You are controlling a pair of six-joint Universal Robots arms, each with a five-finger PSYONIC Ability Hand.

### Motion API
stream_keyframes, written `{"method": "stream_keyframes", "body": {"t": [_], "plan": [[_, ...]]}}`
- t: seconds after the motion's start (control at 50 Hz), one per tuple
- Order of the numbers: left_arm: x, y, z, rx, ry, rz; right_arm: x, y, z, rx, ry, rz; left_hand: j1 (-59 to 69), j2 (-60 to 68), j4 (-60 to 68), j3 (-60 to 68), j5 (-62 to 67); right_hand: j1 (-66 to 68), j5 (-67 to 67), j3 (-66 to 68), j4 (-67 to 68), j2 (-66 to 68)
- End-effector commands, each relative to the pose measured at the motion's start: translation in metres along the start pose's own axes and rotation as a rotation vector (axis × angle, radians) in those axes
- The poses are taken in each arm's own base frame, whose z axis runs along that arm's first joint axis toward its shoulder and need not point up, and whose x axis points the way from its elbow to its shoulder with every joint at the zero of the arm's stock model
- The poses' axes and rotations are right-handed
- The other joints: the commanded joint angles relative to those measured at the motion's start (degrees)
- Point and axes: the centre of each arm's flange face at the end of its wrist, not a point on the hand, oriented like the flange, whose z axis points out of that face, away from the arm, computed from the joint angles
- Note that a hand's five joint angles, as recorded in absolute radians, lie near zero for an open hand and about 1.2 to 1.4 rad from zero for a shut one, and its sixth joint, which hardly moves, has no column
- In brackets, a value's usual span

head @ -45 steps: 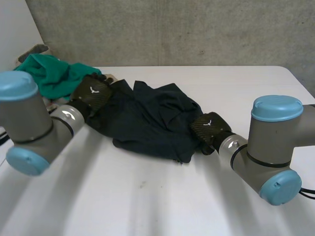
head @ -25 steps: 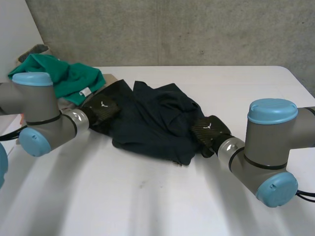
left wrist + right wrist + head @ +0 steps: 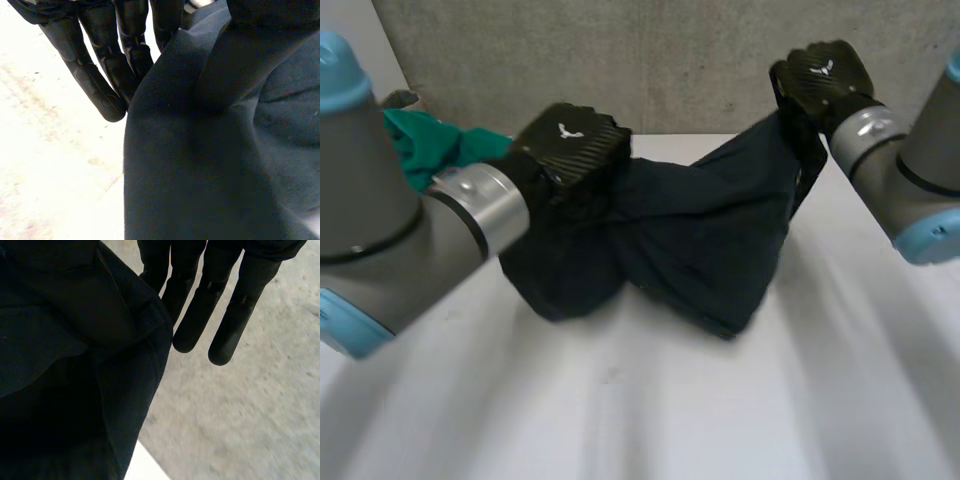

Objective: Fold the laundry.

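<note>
Fingers (image 3: 95, 75), nearly straight, of left hand (image 3: 570, 140) and right hand (image 3: 820, 75) each pinch the lifted dark garment (image 3: 700, 230).

Garment (image 3: 700, 230) between left hand (image 3: 570, 145), right hand (image 3: 820, 80); heap (image 3: 430, 150) behind left hand.

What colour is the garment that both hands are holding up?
Plain dark navy, nearly black, no pattern; the garment shows best in the head view.

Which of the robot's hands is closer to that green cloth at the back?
Left. The left hand holds the dark garment up right beside the green cloth; the right hand holds its other end, farther away.
</note>
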Motion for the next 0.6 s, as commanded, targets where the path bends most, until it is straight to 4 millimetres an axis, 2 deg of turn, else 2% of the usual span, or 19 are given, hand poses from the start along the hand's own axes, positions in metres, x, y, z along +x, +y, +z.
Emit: {"method": "stream_keyframes", "body": {"t": [0.02, 0.04, 0.08, 0.1, 0.16, 0.18, 0.24, 0.26, 0.3, 0.32, 0.38, 0.4, 0.46, 0.5, 0.6], "plan": [[0.045, 0.058, 0.025, -0.139, 0.03, -0.026, -0.035, 0.051, 0.033, -0.014, -0.088, -0.015, 16.08, 11.8, 11.65, 12.13, 13.47, 17.41, 12.39, 11.79, 11.45, 12.61], [0.052, 0.072, 0.031, -0.179, 0.024, -0.022, -0.045, 0.065, 0.035, -0.033, -0.106, -0.031, 14.6, 10.32, 10.17, 10.65, 11.99, 17.41, 12.39, 11.79, 11.45, 12.61], [0.056, 0.081, 0.035, -0.209, 0.014, -0.021, -0.055, 0.075, 0.037, -0.032, -0.119, -0.059, 2.37, -1.91, -2.05, -1.58, -0.24, 17.41, 12.39, 11.79, 11.45, 12.61], [0.057, 0.085, 0.038, -0.23, -0.002, -0.016, -0.059, 0.085, 0.039, -0.03, -0.115, -0.081, -13.35, -17.63, -17.77, -17.3, -15.96, 7.89, 2.88, 2.28, 1.94, 3.1], [0.053, 0.084, 0.038, -0.255, -0.042, -0.014, -0.06, 0.089, 0.041, -0.022, -0.089, -0.104, -28.6, -32.88, -33.03, -32.56, -31.21, -36.28, -41.29, -41.9, -42.23, -41.08], [0.048, 0.082, 0.038, -0.263, -0.075, -0.013, -0.058, 0.087, 0.04, -0.022, -0.059, -0.104, -37.3, -41.58, -41.73, -41.26, -39.92, -52.59, -57.61, -58.21, -58.55, -57.39], [0.038, 0.071, 0.034, -0.252, -0.113, -0.019, -0.047, 0.074, 0.037, -0.033, 0.002, -0.097, -46.12, -50.4, -50.54, -50.07, -48.73, -52.59, -57.61, -58.21, -58.55, -57.39], [0.032, 0.06, 0.029, -0.231, -0.129, -0.024, -0.037, 0.059, 0.032, -0.035, 0.04, -0.085, -48.97, -53.25, -53.4, -52.93, -51.58, -52.59, -57.61, -58.21, -58.55, -57.39], [0.027, 0.05, 0.023, -0.209, -0.139, -0.033, -0.028, 0.044, 0.024, -0.037, 0.07, -0.065, -50.67, -54.95, -55.1, -54.63, -53.29, -52.59, -57.61, -58.21, -58.55, -57.39], [0.02, 0.04, 0.016, -0.186, -0.152, -0.043, -0.017, 0.025, 0.015, -0.037, 0.099, -0.039, -52.18, -56.46, -56.61, -56.13, -54.79, -52.59, -57.61, -58.21, -58.55, -57.39], [0.008, 0.027, 0.005, -0.156, -0.181, -0.065, -0.008, 0.002, -0.006, -0.067, 0.107, -0.007, -53.88, -58.16, -58.3, -57.83, -56.49, -52.59, -57.61, -58.21, -58.55, -57.39], [-0.003, 0.024, -0.002, -0.148, -0.209, -0.082, -0.004, -0.009, -0.021, -0.108, 0.096, 0.007, -53.92, -58.2, -58.35, -57.87, -56.53, -52.59, -57.61, -58.21, -58.55, -57.39], [-0.017, 0.024, -0.009, -0.15, -0.247, -0.116, -0.004, -0.02, -0.046, -0.195, 0.052, 0.026, -53.92, -58.2, -58.35, -57.87, -56.53, -52.59, -57.61, -58.21, -58.55, -57.39], [-0.03, 0.032, -0.014, -0.173, -0.283, -0.161, -0.008, -0.023, -0.071, -0.308, 0.003, 0.051, -53.92, -58.2, -58.35, -57.87, -56.53, -52.59, -57.61, -58.21, -58.55, -57.39], [-0.044, 0.06, -0.012, -0.254, -0.286, -0.25, -0.023, -0.012, -0.114, -0.56, -0.094, 0.157, -52.36, -56.64, -56.79, -56.32, -54.97, -47.05, -52.07, -52.67, -53.01, -51.85]]}}
